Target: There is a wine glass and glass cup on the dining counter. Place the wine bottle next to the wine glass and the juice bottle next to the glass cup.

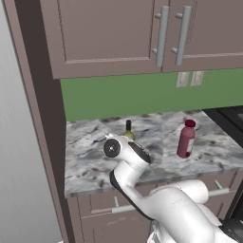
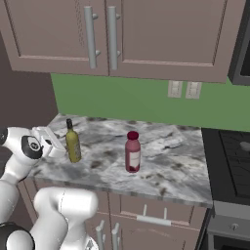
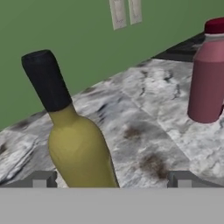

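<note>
Robot end effector point(image 3: 111, 179) released, fingers spread wide on either side of the wine bottle point(image 3: 76, 140), not gripping it.

In the hand view the two dark fingertips point(image 3: 40, 179) stand well apart at the bottom, with the olive-yellow bottle's body between them, nearer the left tip. The bottle stands upright near the left end of the marbled wall worktop point(image 2: 166, 161), about midway between its front and back edges. The juice bottle point(image 2: 132, 152), dark red with a maroon cap, stands upright farther right on the same worktop, well apart. Behind are a green wall point(image 2: 141, 97) with two outlets point(image 2: 184, 89), and brown cabinets point(image 2: 122, 34) above.
</note>
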